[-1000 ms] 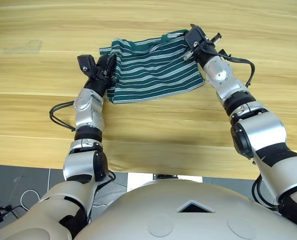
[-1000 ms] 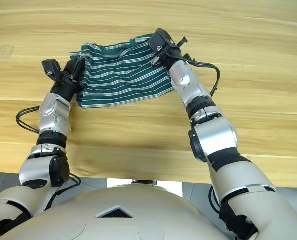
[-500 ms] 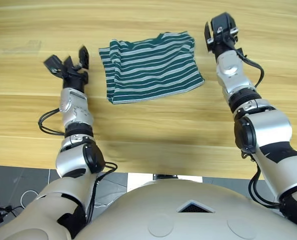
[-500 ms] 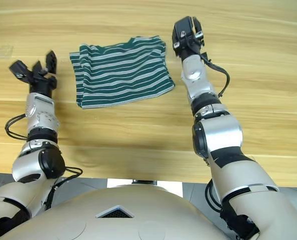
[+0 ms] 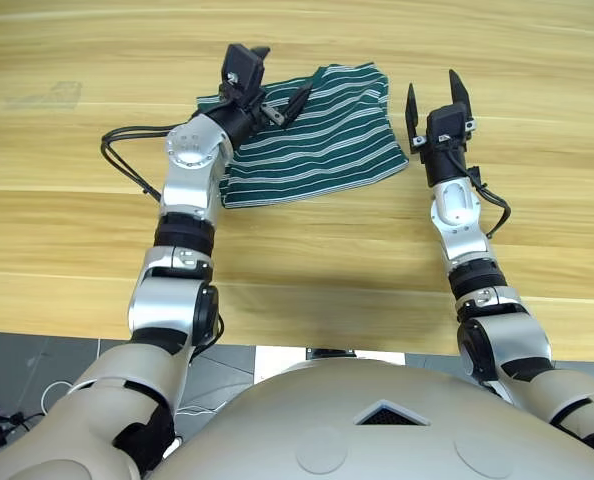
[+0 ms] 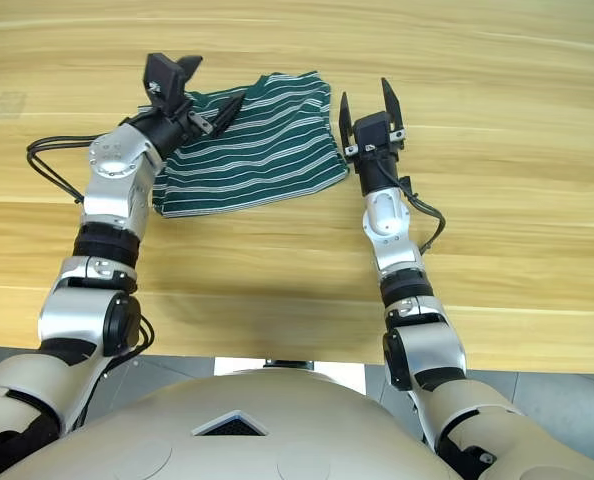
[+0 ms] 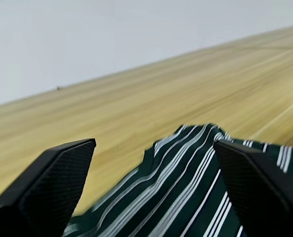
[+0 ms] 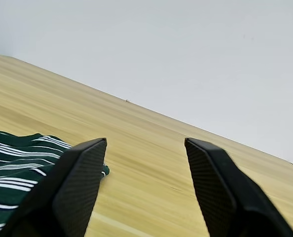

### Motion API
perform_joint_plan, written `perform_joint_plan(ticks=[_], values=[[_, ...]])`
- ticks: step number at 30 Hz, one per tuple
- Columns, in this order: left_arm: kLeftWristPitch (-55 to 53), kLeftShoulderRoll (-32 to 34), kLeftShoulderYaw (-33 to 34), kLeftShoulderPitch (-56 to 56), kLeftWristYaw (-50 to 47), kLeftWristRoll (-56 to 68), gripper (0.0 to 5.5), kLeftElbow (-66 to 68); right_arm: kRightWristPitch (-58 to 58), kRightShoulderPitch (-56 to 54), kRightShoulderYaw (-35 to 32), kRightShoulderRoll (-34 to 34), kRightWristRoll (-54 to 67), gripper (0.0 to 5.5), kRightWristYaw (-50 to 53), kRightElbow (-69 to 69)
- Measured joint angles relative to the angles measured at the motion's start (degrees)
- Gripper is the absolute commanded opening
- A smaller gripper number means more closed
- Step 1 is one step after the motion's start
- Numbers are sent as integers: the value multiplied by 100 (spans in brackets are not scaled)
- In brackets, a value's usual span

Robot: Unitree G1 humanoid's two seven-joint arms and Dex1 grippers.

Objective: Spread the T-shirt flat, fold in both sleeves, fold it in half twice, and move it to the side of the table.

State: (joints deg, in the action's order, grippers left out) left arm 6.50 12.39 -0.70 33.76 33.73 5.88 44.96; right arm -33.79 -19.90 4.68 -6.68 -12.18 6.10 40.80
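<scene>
The green T-shirt [image 5: 322, 135] with white stripes lies folded into a rough rectangle on the wooden table [image 5: 297, 260], slightly rumpled at its left edge. My left gripper [image 5: 281, 84] hovers over the shirt's far left part, open, with nothing between its fingers. The left wrist view shows the striped cloth [image 7: 196, 197] below and between the two wide-apart black fingers [image 7: 43, 187]. My right gripper [image 5: 433, 92] stands open just right of the shirt's right edge, fingers pointing away from me, apart from the cloth. In the right wrist view the shirt's corner [image 8: 18, 163] lies beside one finger [image 8: 72, 187].
Bare wood stretches to the left, right and front of the shirt. The table's front edge [image 5: 307, 345] runs close to my body, with grey floor and loose cables [image 5: 17, 410] below it. A white wall [image 8: 186, 59] rises behind the far edge.
My left arm has swung in from the left side of the table to over the shirt's left part. My right gripper has drawn back from the far right corner to beside the shirt's right edge.
</scene>
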Motion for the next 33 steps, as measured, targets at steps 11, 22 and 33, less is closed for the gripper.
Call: perform_joint_plan(ticks=[11,22,33], values=[[-1072,-458,1828,-176,284,1865,442,1045,376,325,-119,-160,1,292,7,-557],[-3072,-1476,2270,-2870,-958,3590,442,-3250,565,502,-149,-179,-35,292,-1,-1079],[-5770,-1539,1027,-6384,-2008,5742,442,-7185,820,476,301,200,-208,292,-59,-999]])
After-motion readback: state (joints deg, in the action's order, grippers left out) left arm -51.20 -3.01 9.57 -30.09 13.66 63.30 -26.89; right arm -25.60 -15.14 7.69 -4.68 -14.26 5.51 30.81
